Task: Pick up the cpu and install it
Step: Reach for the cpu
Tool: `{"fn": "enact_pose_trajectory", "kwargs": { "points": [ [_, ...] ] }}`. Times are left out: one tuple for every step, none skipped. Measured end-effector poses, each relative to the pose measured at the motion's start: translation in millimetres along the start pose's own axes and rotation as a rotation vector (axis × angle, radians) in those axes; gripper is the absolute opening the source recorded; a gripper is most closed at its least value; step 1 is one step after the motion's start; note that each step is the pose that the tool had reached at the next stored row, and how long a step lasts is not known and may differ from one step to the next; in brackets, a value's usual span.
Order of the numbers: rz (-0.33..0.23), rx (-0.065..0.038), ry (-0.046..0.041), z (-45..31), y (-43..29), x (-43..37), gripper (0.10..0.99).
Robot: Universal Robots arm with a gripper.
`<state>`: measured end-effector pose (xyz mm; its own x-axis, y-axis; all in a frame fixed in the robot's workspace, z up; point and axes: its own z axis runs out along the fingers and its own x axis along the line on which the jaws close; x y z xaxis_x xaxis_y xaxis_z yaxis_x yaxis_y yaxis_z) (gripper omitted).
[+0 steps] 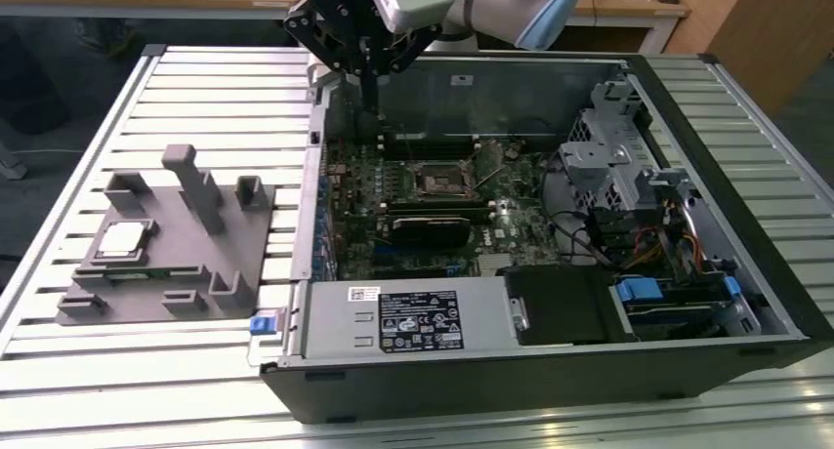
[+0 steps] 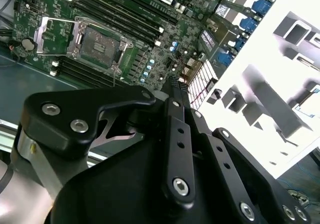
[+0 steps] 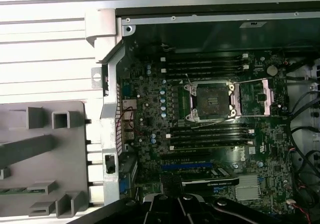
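The cpu point(image 1: 121, 238), a small pale silvery square, lies flat on the grey fixture point(image 1: 170, 264) outside the computer case, at the exterior view's left. My gripper point(image 1: 370, 117) hangs over the case's far left corner, well away from the cpu, with its black fingers pressed together and nothing between them. In the second wrist view the gripper point(image 2: 176, 82) points at the motherboard's edge. The socket point(image 1: 440, 181) on the board stands open with its metal frame lifted; it appears in both wrist views point(image 2: 100, 46) point(image 3: 215, 101).
The open computer case point(image 1: 678, 356) lies on a slatted metal table point(image 1: 78, 371). Inside are memory slots point(image 3: 205, 66), a drive cage point(image 1: 612, 146), cables point(image 1: 651, 244) and a power supply point(image 1: 417, 317). The fixture point(image 3: 45, 154) has upright posts point(image 1: 195, 190).
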<state>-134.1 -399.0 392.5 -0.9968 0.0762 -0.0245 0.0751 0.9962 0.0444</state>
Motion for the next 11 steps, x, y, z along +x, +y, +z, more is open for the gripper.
{"fn": "enact_pose_trajectory", "kwargs": {
  "points": [
    [0.000, 0.000, 0.0001, 0.5, -0.4, 4.8, 0.106],
    [0.000, 0.000, 0.0002, 0.5, -0.4, 5.0, 0.106],
    [0.000, 0.000, 0.0003, 0.6, -0.4, 5.2, 0.106],
    [0.000, 0.000, 0.0002, 0.7, -0.4, 5.4, 0.106],
    [0.000, 0.000, 0.0002, 0.7, -0.4, 5.7, 0.106],
    [0.000, 0.000, 0.0002, 0.8, -0.5, 5.9, 0.106],
    [0.000, 0.000, 0.0003, 0.8, -0.5, 6.2, 0.106],
    [0.000, 0.000, 0.0003, 0.9, -0.5, 6.4, 0.106],
    [0.000, 0.000, 0.0004, 1.0, -0.5, 6.6, 0.106],
    [0.000, 0.000, 0.0004, 1.1, -0.5, 6.9, 0.106],
    [0.000, 0.000, 0.0004, 1.1, -0.6, 7.1, 0.106]
  ]
}}
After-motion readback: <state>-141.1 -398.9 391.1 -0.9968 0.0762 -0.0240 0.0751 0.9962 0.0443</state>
